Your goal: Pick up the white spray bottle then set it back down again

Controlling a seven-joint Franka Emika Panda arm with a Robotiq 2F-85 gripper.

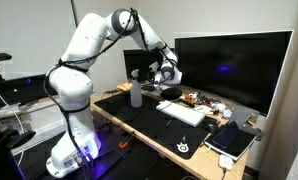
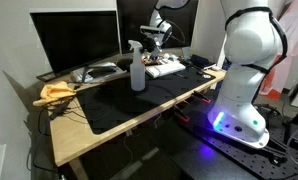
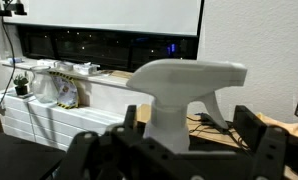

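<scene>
The white spray bottle stands upright on the black desk mat in both exterior views. In the wrist view its pale trigger head and neck fill the middle, close to the camera. My gripper is open, with one dark finger on each side of the bottle's neck; the neck sits nearer the left finger, and I see no contact. In both exterior views the gripper hovers at about the height of the bottle's head, close beside it. The bottle's base is hidden in the wrist view.
A large dark monitor stands behind the desk. A white keyboard, a tablet and cable clutter lie past the bottle. A yellow cloth lies at one end of the wooden desk. A small plant stands far left.
</scene>
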